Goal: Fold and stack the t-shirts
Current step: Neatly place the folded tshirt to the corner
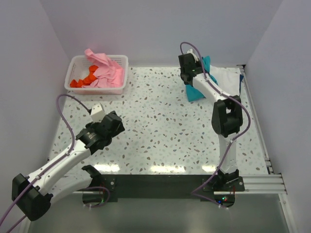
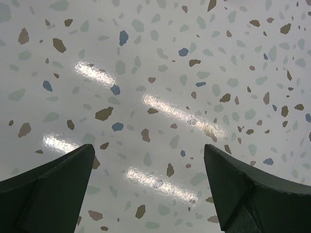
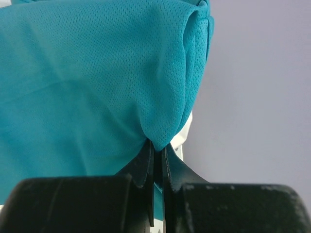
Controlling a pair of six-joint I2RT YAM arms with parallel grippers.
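Far right, our right gripper (image 3: 156, 151) pinches the teal shirt (image 3: 87, 87); near left, our left gripper (image 2: 148, 162) gapes wide.

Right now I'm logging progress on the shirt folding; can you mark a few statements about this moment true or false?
1. The right gripper is shut on the teal t-shirt. True.
2. The left gripper grips cloth. False: it is open above the table, holding nothing.
3. The white basket sits at the table's far left. True.
4. The basket is empty. False: a pink t-shirt and an orange-red t-shirt lie in it.
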